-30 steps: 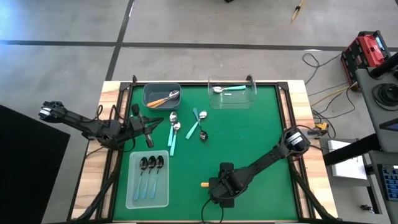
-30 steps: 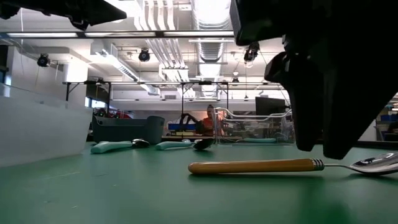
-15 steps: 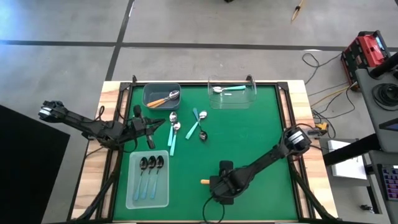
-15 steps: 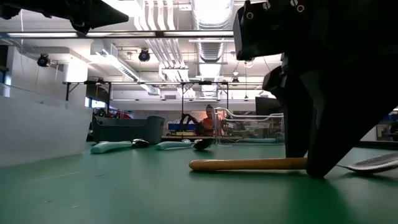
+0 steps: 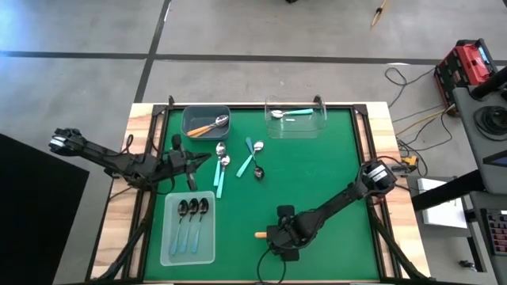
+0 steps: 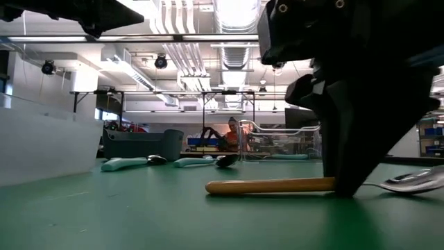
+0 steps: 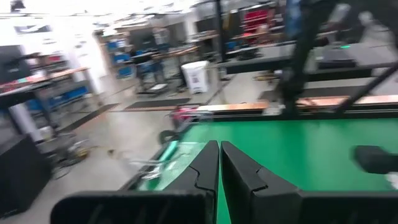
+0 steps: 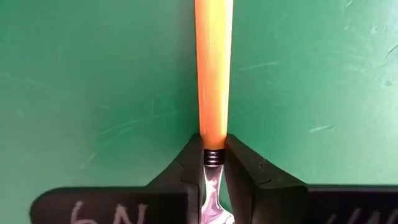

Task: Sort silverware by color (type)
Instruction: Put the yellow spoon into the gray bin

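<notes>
An orange-handled spoon [image 6: 270, 185] lies on the green mat near the table's front edge. My right gripper [image 5: 279, 235] stands over it and is shut on it. My left gripper [image 5: 198, 156] hangs shut and holding nothing above the mat's left part, next to several loose teal-handled spoons [image 5: 220, 176]. A grey bin [image 5: 190, 119] holds an orange-handled spoon. A clear bin [image 5: 317, 127] holds a teal-handled one. A clear tray [image 5: 168, 237] holds three dark spoons with light-blue handles. My right gripper pinches the spoon between its two fingers at the ribbed neck [image 8: 212, 155], where the orange handle meets the metal stem. The fingers [image 6: 343, 182] come steeply from above and lie across the spoon. Handle and bowl [image 6: 416, 179] rest on the mat.
Wooden table edges [image 5: 139, 229] frame the green mat. The loose spoons lie in the mat's far middle between the two far bins. Open mat [image 5: 333, 182] stretches to the right of them. Cables [image 5: 408, 119] lie on the floor beyond the right edge.
My right gripper has sunk down onto the orange-handled spoon, its fingers coming down on either side of the neck, and has shut on it. The spoon stays flat on the mat.
</notes>
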